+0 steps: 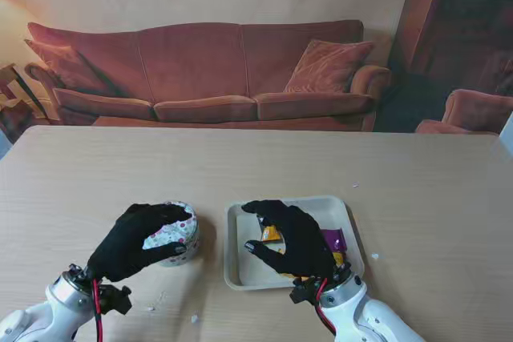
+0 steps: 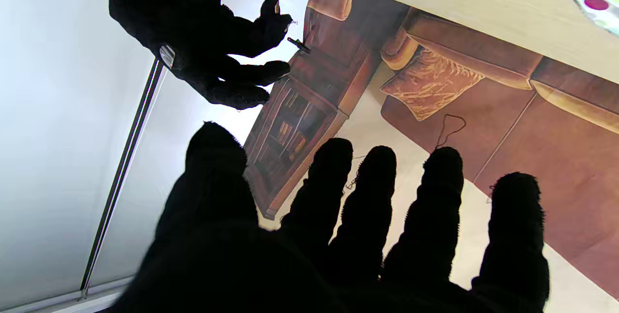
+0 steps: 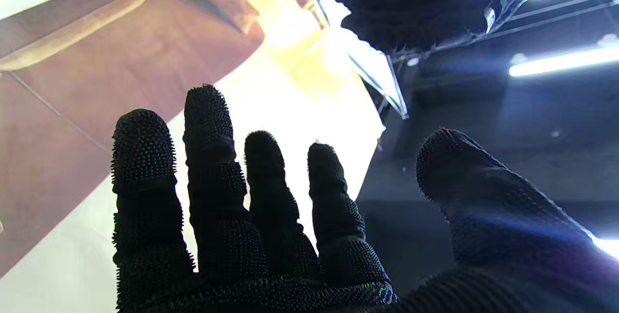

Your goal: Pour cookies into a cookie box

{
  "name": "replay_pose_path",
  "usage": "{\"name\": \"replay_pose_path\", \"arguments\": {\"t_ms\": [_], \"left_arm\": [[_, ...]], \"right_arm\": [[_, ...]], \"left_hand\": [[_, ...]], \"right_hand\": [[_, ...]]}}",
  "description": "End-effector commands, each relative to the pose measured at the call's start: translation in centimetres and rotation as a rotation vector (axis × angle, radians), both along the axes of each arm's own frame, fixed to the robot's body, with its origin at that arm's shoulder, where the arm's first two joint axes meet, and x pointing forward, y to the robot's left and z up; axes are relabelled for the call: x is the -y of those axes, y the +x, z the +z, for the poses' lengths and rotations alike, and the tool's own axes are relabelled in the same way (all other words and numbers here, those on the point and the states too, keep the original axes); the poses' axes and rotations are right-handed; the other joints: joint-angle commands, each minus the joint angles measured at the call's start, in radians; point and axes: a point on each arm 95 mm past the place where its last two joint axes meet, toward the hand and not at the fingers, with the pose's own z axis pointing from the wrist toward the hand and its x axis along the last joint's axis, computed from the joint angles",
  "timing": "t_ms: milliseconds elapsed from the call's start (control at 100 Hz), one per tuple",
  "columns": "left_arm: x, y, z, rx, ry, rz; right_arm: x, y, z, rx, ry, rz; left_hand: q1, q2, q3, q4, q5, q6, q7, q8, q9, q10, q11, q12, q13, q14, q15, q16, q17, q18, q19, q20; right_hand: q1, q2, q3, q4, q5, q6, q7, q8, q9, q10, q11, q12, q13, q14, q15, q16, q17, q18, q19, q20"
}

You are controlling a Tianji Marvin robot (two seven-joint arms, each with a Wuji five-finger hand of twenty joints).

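Both our hands spread empty, left hand (image 1: 132, 240) over the dotted cookie box (image 1: 178, 235), right hand (image 1: 294, 236) over the tray (image 1: 237, 271); clumsy grab risks toppling the box or spilling cookies (image 1: 271, 235).

A bare strip of table (image 1: 211, 254) is left between the dotted cookie box (image 1: 174, 235) and the tray (image 1: 237, 266); the far tabletop is unobstructed.

Cookie box (image 1: 178, 235) sits left on the table (image 1: 256, 166), tray (image 1: 240, 230) just beside it on the right. Wrapped cookies (image 1: 333, 239) lie in the tray, count unclear. Left hand (image 1: 132, 239) over the box's near-left side; right hand (image 1: 292, 238) over the tray. Sofa (image 1: 200, 78) beyond the far edge.
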Motion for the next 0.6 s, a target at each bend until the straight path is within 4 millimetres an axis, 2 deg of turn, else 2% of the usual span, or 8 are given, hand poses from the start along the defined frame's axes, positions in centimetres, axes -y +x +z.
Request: {"name": "replay_pose_path", "arguments": {"t_ms": [0, 290, 490, 530, 590], "left_arm": [[0.3, -0.2, 0.0, -0.007, 0.003, -0.009], [0.4, -0.2, 0.0, -0.014, 0.006, -0.014], [-0.3, 0.2, -0.1, -0.010, 0.016, 0.012], [-0.5, 0.4, -0.1, -0.013, 0.024, 0.021], [-0.7, 0.7, -0.3, 0.000, 0.057, 0.031]], "right_arm": [[-0.4, -0.1, -0.1, -0.011, -0.002, 0.010], [-0.3, -0.1, 0.0, -0.014, -0.005, 0.012], [-0.2, -0.2, 0.5, 0.002, 0.002, -0.002], [-0.2, -0.2, 0.5, 0.001, 0.002, -0.004], [-0.2, -0.3, 0.4, -0.003, 0.003, -0.005]], "left_hand": [[-0.014, 0.002, -0.016, 0.007, -0.021, 0.010, -0.013, -0.004, -0.027, 0.003, -0.003, -0.006, -0.012, -0.009, -0.004, -0.008, -0.009, -0.002, -0.005, 0.014], [-0.015, 0.004, -0.016, 0.007, -0.018, 0.010, -0.012, -0.004, -0.023, 0.003, -0.002, -0.005, -0.008, -0.005, 0.000, -0.004, -0.006, 0.000, -0.003, 0.019], [-0.016, -0.009, -0.018, 0.006, -0.026, 0.013, -0.017, -0.007, -0.036, 0.005, -0.011, -0.009, -0.036, -0.015, -0.022, -0.016, -0.021, -0.007, -0.026, 0.010], [-0.025, -0.039, -0.019, 0.008, -0.053, 0.008, -0.034, -0.015, -0.057, 0.002, -0.021, -0.014, -0.061, -0.025, -0.041, -0.028, -0.038, -0.014, -0.056, -0.003], [-0.033, -0.083, -0.018, 0.010, -0.120, -0.042, -0.065, -0.028, -0.104, -0.010, -0.035, -0.019, -0.113, -0.045, -0.069, -0.045, -0.074, -0.024, -0.104, -0.019]], "right_hand": [[-0.022, 0.030, -0.013, 0.024, -0.004, 0.010, 0.032, -0.005, -0.029, -0.017, 0.005, -0.007, -0.015, -0.010, -0.033, -0.010, -0.010, 0.009, -0.010, 0.011], [-0.021, 0.031, -0.015, 0.025, -0.002, 0.010, 0.030, -0.005, -0.026, -0.017, 0.004, -0.008, -0.017, -0.012, -0.035, -0.010, -0.013, 0.010, -0.013, 0.012], [-0.019, 0.034, -0.015, 0.025, 0.000, 0.010, 0.029, -0.004, -0.023, -0.017, 0.003, -0.008, -0.016, -0.011, -0.035, -0.010, -0.013, 0.012, -0.014, 0.013], [-0.018, 0.034, -0.014, 0.025, 0.001, 0.010, 0.029, -0.004, -0.023, -0.016, 0.002, -0.008, -0.016, -0.010, -0.035, -0.010, -0.013, 0.012, -0.014, 0.013], [-0.017, 0.033, -0.013, 0.026, 0.002, 0.011, 0.029, -0.004, -0.022, -0.016, 0.003, -0.008, -0.016, -0.011, -0.034, -0.010, -0.013, 0.012, -0.014, 0.013]]}}
